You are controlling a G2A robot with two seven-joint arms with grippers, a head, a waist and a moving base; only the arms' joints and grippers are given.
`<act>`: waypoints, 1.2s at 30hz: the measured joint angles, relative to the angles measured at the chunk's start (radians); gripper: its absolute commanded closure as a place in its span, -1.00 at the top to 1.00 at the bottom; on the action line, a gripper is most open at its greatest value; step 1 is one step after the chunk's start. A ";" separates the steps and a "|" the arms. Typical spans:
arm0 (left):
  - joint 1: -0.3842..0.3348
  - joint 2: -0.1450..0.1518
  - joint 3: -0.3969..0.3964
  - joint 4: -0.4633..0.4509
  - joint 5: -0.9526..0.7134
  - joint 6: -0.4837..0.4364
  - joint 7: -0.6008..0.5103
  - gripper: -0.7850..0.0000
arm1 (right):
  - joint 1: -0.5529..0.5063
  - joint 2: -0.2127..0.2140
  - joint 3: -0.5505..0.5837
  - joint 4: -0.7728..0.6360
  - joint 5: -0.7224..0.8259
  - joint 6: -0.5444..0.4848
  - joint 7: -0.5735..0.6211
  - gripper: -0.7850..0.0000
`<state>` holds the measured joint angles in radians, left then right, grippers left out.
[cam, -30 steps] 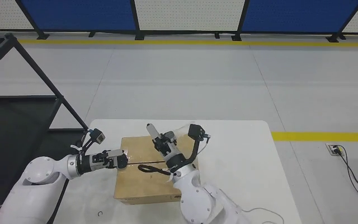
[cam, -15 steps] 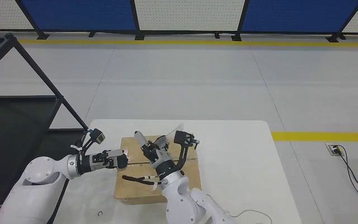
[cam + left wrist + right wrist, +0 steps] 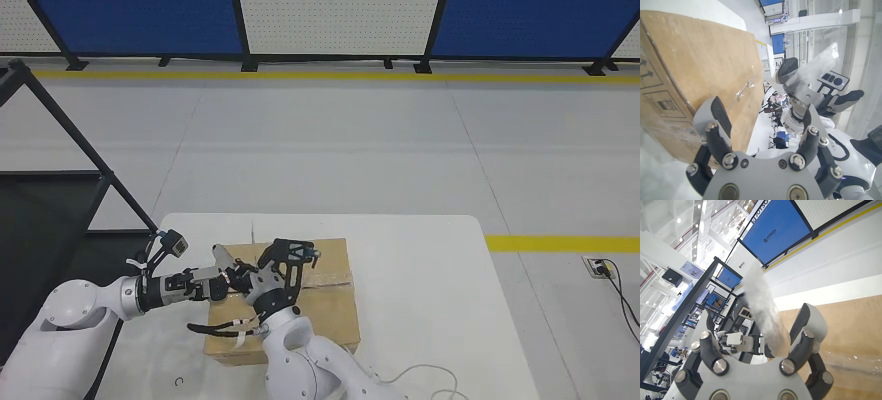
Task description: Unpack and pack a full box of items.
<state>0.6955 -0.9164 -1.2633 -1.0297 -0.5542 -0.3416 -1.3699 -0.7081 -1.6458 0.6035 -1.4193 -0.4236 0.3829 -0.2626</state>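
Your right gripper (image 3: 755,311) hangs spread above the closed box (image 3: 335,300), a clear tape strip (image 3: 761,306) clinging to it, likely peeled for opening; your left gripper (image 3: 762,106), spread, sits beside the box's edge, seemingly to brace it

A white desk (image 3: 430,280) is set on a grey floor (image 3: 330,140). At the far side, blue partition panels (image 3: 140,25) are lined up with a white perforated panel (image 3: 335,25) between them, and a yellow line (image 3: 330,73) is painted just before their feet. A second yellow stripe (image 3: 560,243) is seen right of the desk. A black metal frame (image 3: 70,130) is placed at the left. A floor socket (image 3: 598,266) with a dark cable (image 3: 622,297) is found far right. A small dark ring (image 3: 179,382) is laid near the desk's front edge
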 measured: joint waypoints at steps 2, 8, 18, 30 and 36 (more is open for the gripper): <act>0.000 0.000 0.000 0.000 0.000 0.000 0.000 1.00 | -0.005 -0.006 0.006 0.001 -0.011 -0.001 0.003 1.00; 0.000 0.000 0.000 0.000 0.000 0.000 0.000 1.00 | -0.026 -0.018 0.028 0.000 -0.038 -0.012 0.019 1.00; 0.000 0.000 0.000 0.000 0.000 0.000 0.000 1.00 | -0.104 -0.027 0.122 -0.048 -0.008 -0.096 -0.028 1.00; 0.000 0.000 0.000 0.000 0.000 0.000 0.000 1.00 | -0.197 0.011 0.366 -0.189 0.186 -0.153 0.315 1.00; 0.000 0.000 0.000 0.000 0.000 0.000 0.000 1.00 | -0.196 0.011 0.366 -0.189 0.179 -0.151 0.311 1.00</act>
<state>0.6955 -0.9164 -1.2633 -1.0297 -0.5542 -0.3416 -1.3699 -0.9041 -1.6349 0.9696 -1.6084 -0.2446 0.2320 0.0489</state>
